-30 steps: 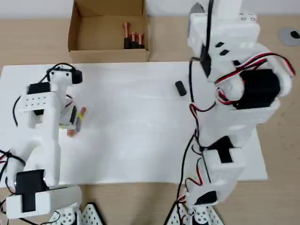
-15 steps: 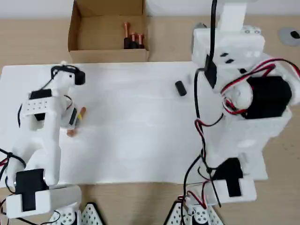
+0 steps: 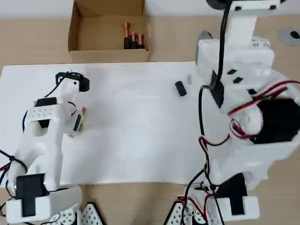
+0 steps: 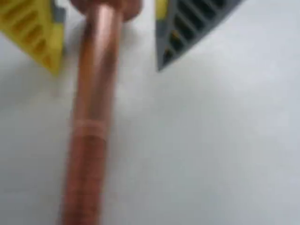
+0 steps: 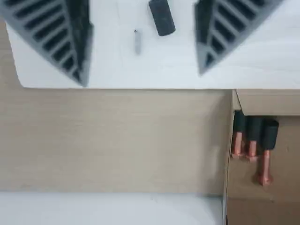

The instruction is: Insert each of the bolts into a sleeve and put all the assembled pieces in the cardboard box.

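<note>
A copper bolt lies on the white sheet. My left gripper is open and straddles it near its head, with the yellow finger on one side and the grey finger on the other. From above, that gripper is at the sheet's left side. A black sleeve lies alone on the sheet; in the right wrist view the sleeve lies beyond my open right gripper. The cardboard box holds three assembled pieces.
The right arm towers over the sheet's right side and hides part of it. The sheet's edge meets the box wall. A grey disc lies at the far right.
The left gripper has shifted slightly right and settled over the bolt. The right arm has swung back towards its base, and its body now shows lower and farther right.
</note>
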Tool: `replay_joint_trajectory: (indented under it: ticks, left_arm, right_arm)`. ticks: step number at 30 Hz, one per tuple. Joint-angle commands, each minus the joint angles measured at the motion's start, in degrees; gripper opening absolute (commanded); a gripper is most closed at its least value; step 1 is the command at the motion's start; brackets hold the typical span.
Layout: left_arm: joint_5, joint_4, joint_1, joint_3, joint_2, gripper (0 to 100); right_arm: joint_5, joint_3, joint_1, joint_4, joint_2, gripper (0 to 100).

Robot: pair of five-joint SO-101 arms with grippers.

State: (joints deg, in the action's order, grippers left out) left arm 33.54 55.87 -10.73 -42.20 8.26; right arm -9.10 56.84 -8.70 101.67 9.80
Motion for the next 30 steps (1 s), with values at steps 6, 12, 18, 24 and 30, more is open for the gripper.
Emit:
replay_joint_trajectory:
  ticks: [6, 12, 18, 24, 30]
  left_arm:
    - [-1.5, -2.3, 1.1, -1.9, -0.2, 1]
    - [-4.5, 4.2, 1.0, 9.1, 0.3, 1]
    - [2.4, 17.3, 4.0, 24.8, 6.6, 1]
    - [33.8, 34.7, 6.1, 31.6, 11.4, 1]
    - [57.1, 42.9, 4.2, 31.6, 12.8, 1]
  right_arm:
    - [0.4, -0.3, 0.7, 0.8, 1.5, 18.6]
    - [0.4, -0.3, 0.7, 0.8, 1.5, 18.6]
    - [0.4, -0.3, 0.9, 0.8, 1.5, 18.6]
    - [0.4, -0.3, 1.1, 0.8, 1.8, 18.6]
    - [0.4, -1.0, 1.1, 0.8, 2.0, 18.6]
